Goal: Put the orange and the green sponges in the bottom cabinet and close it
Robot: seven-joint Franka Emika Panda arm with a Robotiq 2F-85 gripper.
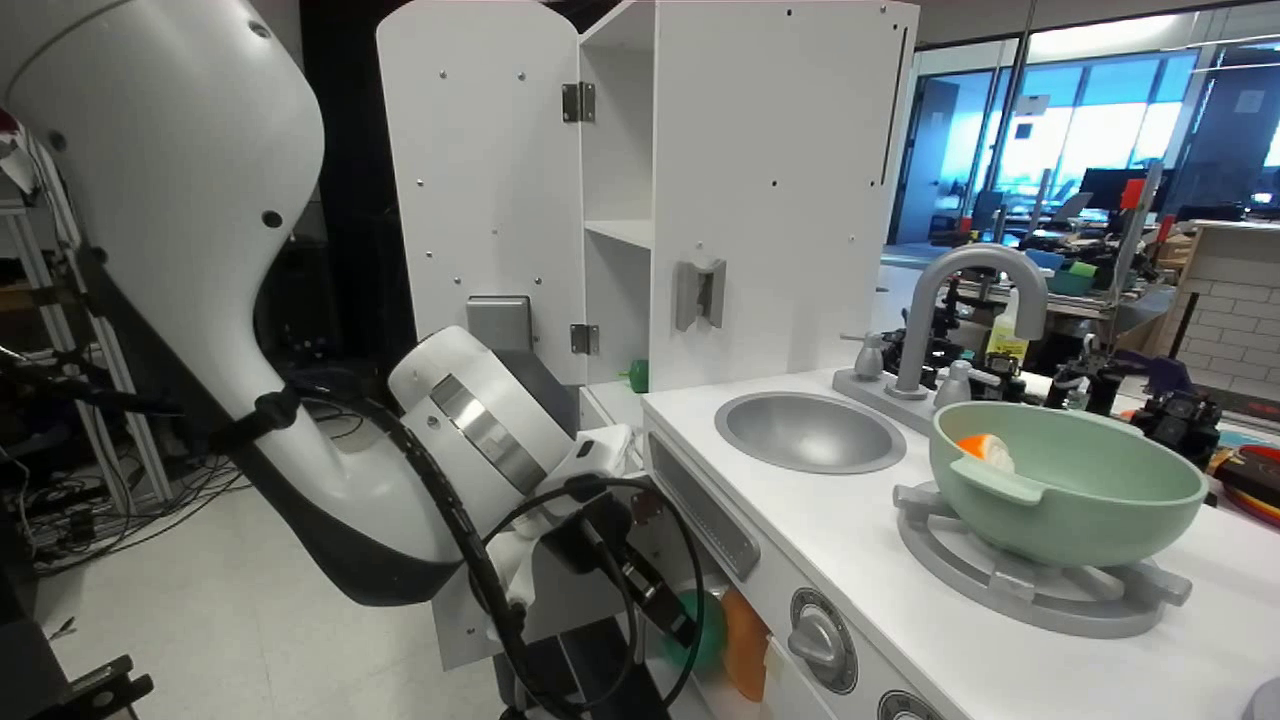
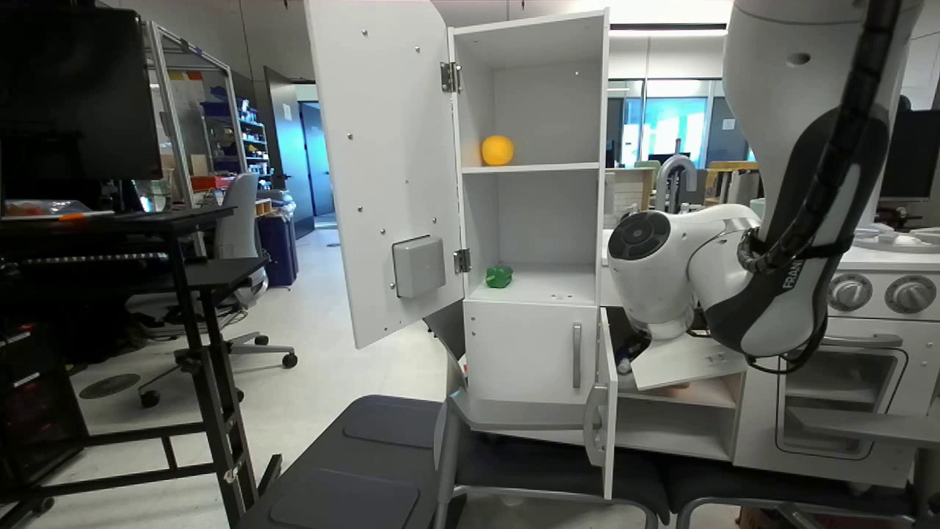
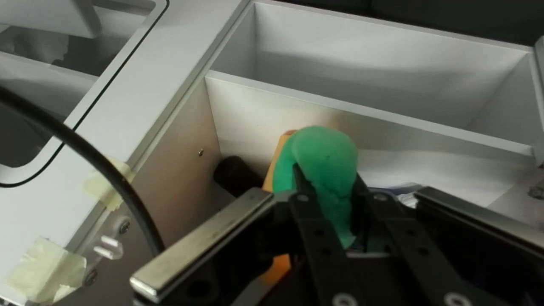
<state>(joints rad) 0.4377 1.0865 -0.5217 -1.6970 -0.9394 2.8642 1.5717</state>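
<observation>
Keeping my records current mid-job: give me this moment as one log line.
end effector: gripping green sponge | orange sponge: in cabinet, partly hidden in wrist view | cabinet: open | pending: release, close

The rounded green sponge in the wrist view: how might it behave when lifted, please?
Probably soft: the rounded green sponge bulges past the gripper. Likely light, given its foam-like look. Pinched from both sides, it may resist slipping.

It's a vivid green sponge (image 3: 325,148) against a black gripper (image 3: 329,175), and a solid orange sponge (image 1: 743,640) too! White lower cabinet (image 2: 668,430), yellow-orange ball (image 2: 498,150). Across the white counter (image 1: 840,530): silver-grey sink (image 1: 810,430) near the end edge, grey tap (image 1: 985,256) along the back edge, pale green bowl (image 1: 1080,520), and beyond that edge, brick-patterned white tiles (image 1: 1235,320)!
</observation>
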